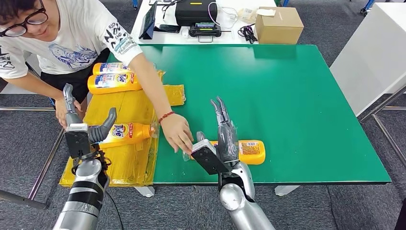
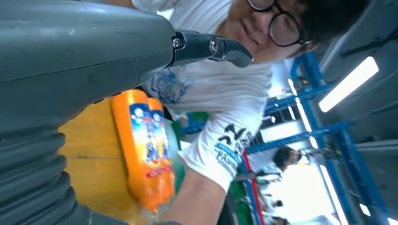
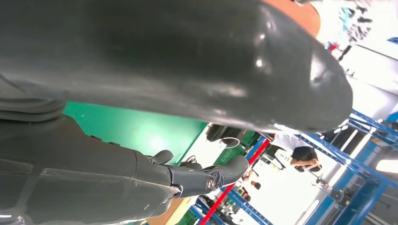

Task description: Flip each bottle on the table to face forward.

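An orange bottle (image 1: 252, 152) lies on its side near the front edge of the green table (image 1: 297, 96). My right hand (image 1: 224, 136) stretches over its middle with fingers straight and holds nothing. A person's hand (image 1: 177, 132) rests at that bottle's cap end. A second orange bottle (image 1: 128, 133) lies on a yellow sheet (image 1: 124, 160) just right of my left hand (image 1: 79, 125), which is raised with fingers apart and thumb out toward the bottle. Two more orange bottles (image 1: 114, 75) lie side by side at the back left, also in the left wrist view (image 2: 146, 150).
The person leans in from the table's left side, with an arm (image 1: 151, 84) reaching across the yellow sheet. A cardboard box (image 1: 278, 25) and electronics (image 1: 196, 13) sit on a white table behind. A white cabinet (image 1: 368, 57) stands to the right.
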You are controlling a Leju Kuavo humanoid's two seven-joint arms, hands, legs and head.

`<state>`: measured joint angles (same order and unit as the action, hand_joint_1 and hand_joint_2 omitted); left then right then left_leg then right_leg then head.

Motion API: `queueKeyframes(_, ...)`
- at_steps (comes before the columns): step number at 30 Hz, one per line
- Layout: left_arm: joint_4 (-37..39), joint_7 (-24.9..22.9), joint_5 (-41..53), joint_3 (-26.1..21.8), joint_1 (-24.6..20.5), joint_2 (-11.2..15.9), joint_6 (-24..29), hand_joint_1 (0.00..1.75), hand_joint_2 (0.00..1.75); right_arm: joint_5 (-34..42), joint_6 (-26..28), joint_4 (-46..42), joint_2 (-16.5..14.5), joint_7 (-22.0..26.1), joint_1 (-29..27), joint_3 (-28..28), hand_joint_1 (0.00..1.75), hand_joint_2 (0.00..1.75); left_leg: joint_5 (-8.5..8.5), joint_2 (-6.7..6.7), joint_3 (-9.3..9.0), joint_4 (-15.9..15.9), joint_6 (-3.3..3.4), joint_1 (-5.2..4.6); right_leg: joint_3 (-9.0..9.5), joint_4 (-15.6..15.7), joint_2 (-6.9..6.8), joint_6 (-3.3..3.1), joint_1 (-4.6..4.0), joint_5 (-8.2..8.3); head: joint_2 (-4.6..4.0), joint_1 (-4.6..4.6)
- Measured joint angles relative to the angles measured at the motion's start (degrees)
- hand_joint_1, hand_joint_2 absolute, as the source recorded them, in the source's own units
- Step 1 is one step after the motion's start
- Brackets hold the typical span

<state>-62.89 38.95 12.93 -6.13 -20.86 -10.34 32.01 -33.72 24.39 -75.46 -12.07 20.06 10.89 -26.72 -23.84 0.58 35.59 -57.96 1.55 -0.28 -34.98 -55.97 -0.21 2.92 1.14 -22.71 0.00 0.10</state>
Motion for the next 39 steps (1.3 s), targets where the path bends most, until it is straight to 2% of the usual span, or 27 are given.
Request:
queueKeyframes(2, -1.85, 0.00, -0.56, 0.68, 1.03, -0.13, -0.49, 0.00, 1.75, -0.45, -0.41, 0.29, 0.17, -0.49, -0.01, 0.01, 0.00, 0.00, 0.00, 0.02, 0.00, 0.00, 0.00, 0.00, 0.00, 0.00, 0.00, 0.00, 0.00, 0.00, 0.00, 0.00)
queueKeyframes(6, -4.25, 0.00, -1.14, 1.57, 3.29, -0.49, -1.27, 0.00, 1.75, -0.75, -4.77, 0.92, 1.15, -4.54, -0.04, 0.14, 0.00, 1.75, 0.00, 0.00, 0.00, 0.00, 0.00, 0.00, 0.01, 0.00, 0.00, 0.00, 0.01, 0.00, 0.00, 0.00)
queueKeyframes(12, -5.78, 0.00, -0.93, 1.97, 7.01, -0.61, -1.06, 0.00, 1.75, 6.27, -19.40, 1.25, 5.71, -7.39, 0.03, 0.88, 0.00, 1.75, -0.01, 0.05, 0.04, 0.00, 0.02, -0.03, 0.00, 0.02, -0.01, 0.01, 0.03, 0.00, 0.00, -0.01)
queueKeyframes(15, -5.61, 0.00, -0.90, 2.14, 7.43, -0.61, -1.34, 0.00, 1.75, 8.20, -24.70, 2.25, 8.58, -7.48, 0.78, 0.87, 0.00, 1.75, -0.01, 0.06, 0.05, 0.00, 0.02, -0.03, 0.00, 0.02, -0.01, 0.01, 0.03, 0.00, 0.00, 0.00)
queueKeyframes(20, -5.28, 0.00, -0.84, 2.29, 7.58, -0.62, -1.35, 0.00, 1.75, 8.70, -26.25, 3.55, 11.61, -7.48, 1.50, 0.86, 0.00, 1.75, -0.01, 0.04, 0.04, -0.01, 0.02, -0.03, 0.01, 0.02, 0.00, 0.02, 0.02, 0.02, 0.00, -0.01)
queueKeyframes(27, -5.08, 0.00, -0.84, 2.45, 7.61, -0.66, -1.36, 0.00, 1.75, 8.85, -26.34, 4.46, 13.03, -7.45, 1.87, 0.84, 0.00, 1.75, -0.01, 0.04, 0.04, -0.01, 0.02, -0.02, 0.00, 0.01, -0.01, 0.02, 0.01, 0.01, 0.00, -0.02)
queueKeyframes(31, -4.86, 0.00, -0.82, 2.85, 7.60, -0.69, -1.65, 0.00, 1.75, 9.80, -28.40, 4.68, 13.87, -7.37, 2.20, 0.42, 0.00, 1.75, -0.01, 0.04, 0.05, -0.01, 0.02, -0.03, 0.00, 0.02, -0.01, 0.02, 0.02, 0.01, 0.00, -0.02)
queueKeyframes(39, -4.01, 0.00, -0.95, 3.64, 7.56, -0.82, -2.05, 0.00, 1.75, 11.63, -32.67, 4.40, 19.21, -7.46, 4.06, -2.29, 0.00, 1.75, 0.00, 0.05, 0.04, -0.02, 0.03, -0.06, 0.01, 0.02, -0.01, 0.05, 0.05, 0.03, 0.00, -0.01)
